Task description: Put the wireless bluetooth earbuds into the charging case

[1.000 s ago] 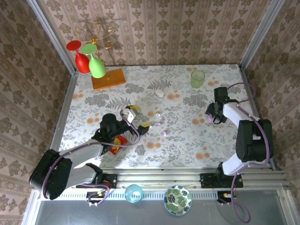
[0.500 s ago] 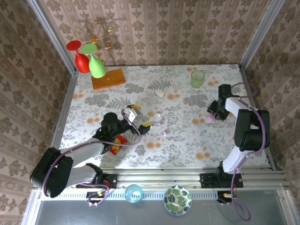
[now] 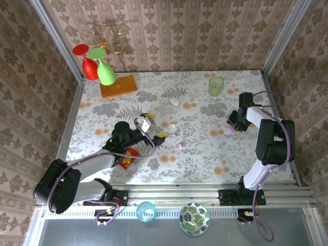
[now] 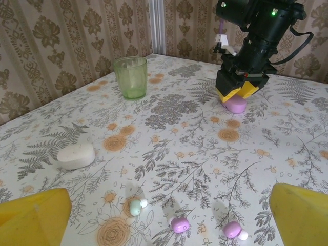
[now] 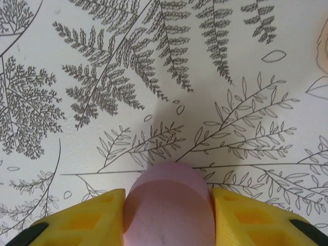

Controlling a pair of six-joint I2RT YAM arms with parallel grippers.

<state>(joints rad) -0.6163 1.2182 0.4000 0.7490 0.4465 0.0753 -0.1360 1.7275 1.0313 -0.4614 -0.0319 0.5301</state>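
Three earbuds lie on the table between my left gripper's wide-apart yellow fingers: a pale green earbud point(image 4: 135, 206), a pink earbud point(image 4: 179, 224) and a second pink earbud point(image 4: 233, 230). My left gripper point(image 4: 168, 218) is open and holds nothing; from above it point(image 3: 154, 127) sits just left of the earbuds point(image 3: 175, 135). My right gripper point(image 5: 168, 215) is closing on the pink oval case point(image 5: 168, 205), which rests on the table point(image 3: 231, 129). A white oval case point(image 4: 76, 156) lies apart at the far middle point(image 3: 175, 102).
A green cup point(image 3: 216, 86) stands at the back right. A gold rack with a red and a green glass on an orange base point(image 3: 118, 86) is at the back left. A red and yellow packet point(image 3: 128, 155) lies under my left arm.
My right arm's links swung back toward the far right wall while its gripper stayed at the pink case. The left gripper edged slightly toward the earbuds.
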